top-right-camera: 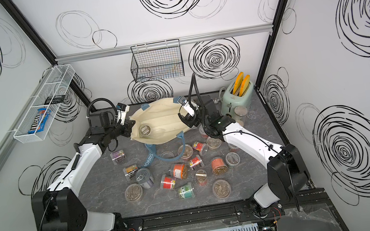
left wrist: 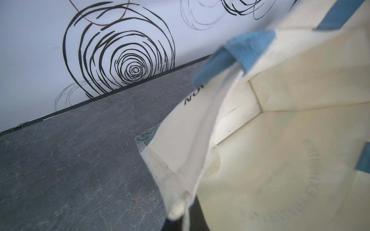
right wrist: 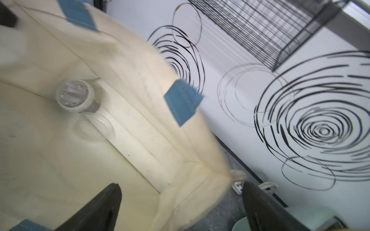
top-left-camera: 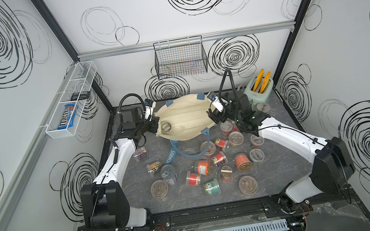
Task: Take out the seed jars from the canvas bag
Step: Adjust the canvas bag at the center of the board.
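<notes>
One seed jar (right wrist: 75,96) remains inside the canvas bag (top-left-camera: 186,113), at the desk's (top-left-camera: 286,168) back edge; other jars (top-left-camera: 220,159) lie scattered mid-desk and toward the front. Jar judged light, rigid, slick plastic: grip across its wall. Bag soft, sags. Left fingers (top-left-camera: 153,126) pinch its rim near the jar; right fingers (right wrist: 100,210) spread wide at the opposite end.

Left arm (top-left-camera: 112,166): base at 7 o'clock, forearm running toward 12, wrist bent toward 3. Left gripper (top-left-camera: 155,125) is pinched tight on the canvas bag (top-left-camera: 183,113) rim.

Right arm (top-left-camera: 288,134): base at 5 o'clock, wrist turned toward 9. Right gripper (top-left-camera: 216,116) has jaws spread wide, straddling the opposite rim and gripping nothing.
</notes>
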`<state>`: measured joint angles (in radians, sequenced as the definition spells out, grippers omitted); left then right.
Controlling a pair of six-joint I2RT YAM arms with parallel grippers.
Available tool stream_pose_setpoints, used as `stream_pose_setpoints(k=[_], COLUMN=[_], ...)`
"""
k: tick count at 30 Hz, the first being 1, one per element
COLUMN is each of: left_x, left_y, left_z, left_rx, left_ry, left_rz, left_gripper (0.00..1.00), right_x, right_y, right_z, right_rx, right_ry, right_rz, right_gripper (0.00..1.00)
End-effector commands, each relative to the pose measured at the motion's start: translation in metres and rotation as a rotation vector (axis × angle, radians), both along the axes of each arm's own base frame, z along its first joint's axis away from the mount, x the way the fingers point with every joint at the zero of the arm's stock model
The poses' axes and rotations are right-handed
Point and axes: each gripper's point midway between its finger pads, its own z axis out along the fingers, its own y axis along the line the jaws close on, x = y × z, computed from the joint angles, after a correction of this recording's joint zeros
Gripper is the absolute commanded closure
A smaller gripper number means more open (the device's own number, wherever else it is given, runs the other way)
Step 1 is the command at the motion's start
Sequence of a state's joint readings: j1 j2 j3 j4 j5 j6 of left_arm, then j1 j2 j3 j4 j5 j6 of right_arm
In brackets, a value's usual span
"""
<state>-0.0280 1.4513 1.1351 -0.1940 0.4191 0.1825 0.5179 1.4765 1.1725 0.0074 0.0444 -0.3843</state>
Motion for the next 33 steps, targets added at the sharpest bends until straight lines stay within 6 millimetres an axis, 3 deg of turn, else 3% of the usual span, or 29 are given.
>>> stream_pose_setpoints(k=[1, 6, 8, 10, 13, 18, 21, 26, 33], left_x=[0.013, 0.006, 0.002, -0.003, -0.012, -0.023, -0.026, -0.031, -0.036], left_y=[-0.002, -0.011, -0.014, -0.019, -0.024, -0.026, -0.024, -0.019, -0.019], left_z=[0.031, 0.032, 0.031, 0.029, 0.023, 0.014, 0.015, 0.013, 0.006], left_rx=[-0.069, -0.047, -0.033, -0.034, -0.034, -0.010, -0.033, -0.054, -0.066], left_ry=[-0.111, -0.153, -0.171, -0.173, -0.174, -0.194, -0.191, -0.179, -0.163], left_rz=[0.014, -0.025, -0.048, -0.083, -0.126, -0.173, -0.190, -0.194, -0.199], left_gripper=[1.00, 1.00, 1.00, 1.00, 1.00, 1.00, 1.00, 1.00, 1.00], right_x=[-0.004, -0.039, -0.062, -0.083, -0.107, -0.121, -0.117, -0.087, -0.052], right_y=[-0.009, 0.020, 0.043, 0.070, 0.107, 0.150, 0.166, 0.184, 0.216], right_z=[0.023, 0.046, 0.061, 0.064, 0.050, 0.014, -0.013, -0.052, -0.074], right_rx=[0.124, 0.123, 0.113, 0.044, -0.083, -0.300, -0.396, -0.499, -0.529], right_ry=[0.007, -0.089, -0.155, -0.213, -0.289, -0.389, -0.378, -0.368, -0.337], right_rz=[0.003, 0.255, 0.380, 0.495, 0.641, 0.741, 0.787, 0.760, 0.746], right_gripper=[0.01, 0.04, 0.09, 0.17, 0.29, 0.28, 0.25, 0.23, 0.25])
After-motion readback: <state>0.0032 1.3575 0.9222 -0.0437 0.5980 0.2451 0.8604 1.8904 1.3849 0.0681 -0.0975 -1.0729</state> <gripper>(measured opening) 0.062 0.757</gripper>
